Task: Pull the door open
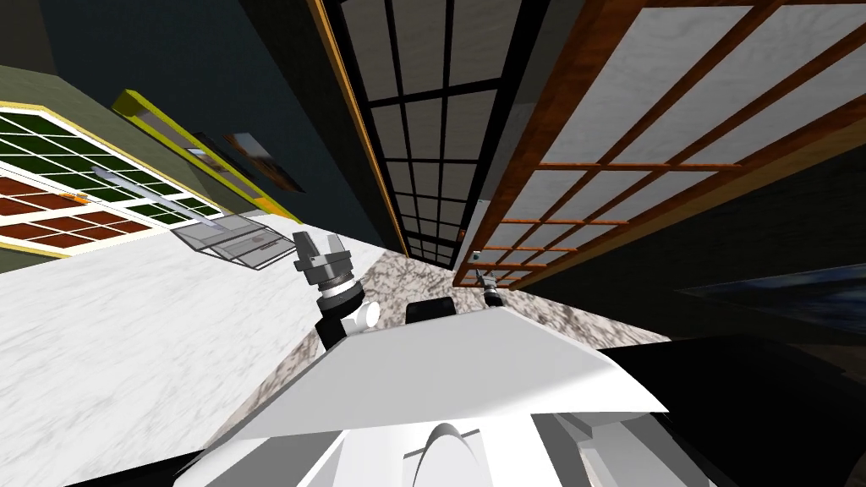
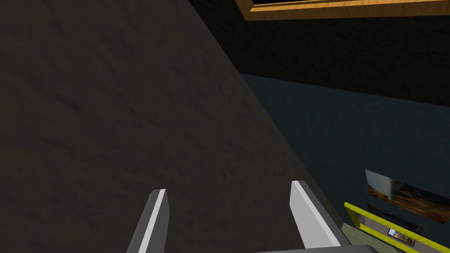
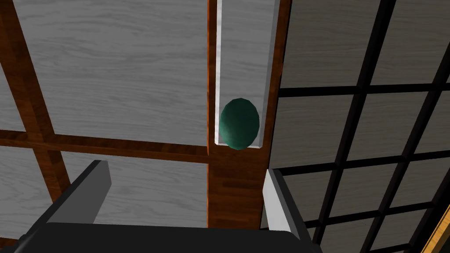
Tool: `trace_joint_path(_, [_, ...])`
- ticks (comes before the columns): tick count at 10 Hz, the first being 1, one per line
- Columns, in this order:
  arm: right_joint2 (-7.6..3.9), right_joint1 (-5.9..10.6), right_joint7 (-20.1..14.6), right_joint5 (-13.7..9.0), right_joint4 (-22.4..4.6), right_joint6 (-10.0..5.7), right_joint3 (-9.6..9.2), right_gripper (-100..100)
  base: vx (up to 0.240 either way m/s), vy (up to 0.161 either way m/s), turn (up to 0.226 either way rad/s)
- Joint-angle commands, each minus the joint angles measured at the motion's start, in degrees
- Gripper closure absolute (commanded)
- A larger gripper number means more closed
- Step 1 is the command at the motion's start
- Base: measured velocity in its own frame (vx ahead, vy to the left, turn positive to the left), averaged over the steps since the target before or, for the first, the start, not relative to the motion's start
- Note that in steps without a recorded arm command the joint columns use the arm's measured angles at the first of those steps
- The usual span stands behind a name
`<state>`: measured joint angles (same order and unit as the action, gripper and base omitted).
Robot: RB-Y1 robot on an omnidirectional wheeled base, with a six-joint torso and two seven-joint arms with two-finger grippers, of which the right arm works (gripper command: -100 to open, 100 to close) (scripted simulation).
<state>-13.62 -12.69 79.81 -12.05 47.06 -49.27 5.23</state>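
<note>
Door knob seemingly untouched; right pincer spread wide.

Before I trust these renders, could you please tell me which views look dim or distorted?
Head view: wide lens tilts and splays the brown-framed door. Left wrist view: dim, a dark flat wall beyond the open left hand. Right wrist view: evenly lit, no glare, green knob plain beyond the open right hand.
</note>
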Motion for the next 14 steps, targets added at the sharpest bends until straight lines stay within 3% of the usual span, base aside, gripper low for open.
trace_joint_path(1, [-0.17,-0.72,0.32,0.44,1.96,0.31,-0.60,-100,-0.114,0.009,0.041])
trace_joint_path(3, [-1.20,-0.57,0.66,1.65,2.99,-0.57,-2.26,-100,-0.102,0.010,0.094])
trace_joint_path(5, [-1.21,0.05,0.32,1.18,2.20,0.07,-1.42,-100,0.016,0.001,0.024])
trace_joint_path(10, [-1.77,1.64,0.09,0.96,1.88,1.60,-0.46,-100,0.201,-0.036,0.033])
trace_joint_path(11, [-1.66,1.43,0.15,1.00,1.84,1.25,-0.59,-100,0.090,-0.019,0.012])
trace_joint_path(12, [-1.66,1.43,0.15,1.00,1.84,1.25,-0.59,100,-0.008,0.001,-0.006])
trace_joint_path(14, [-1.66,1.43,0.15,1.00,1.84,1.25,-0.59,100,-0.030,0.005,0.005])
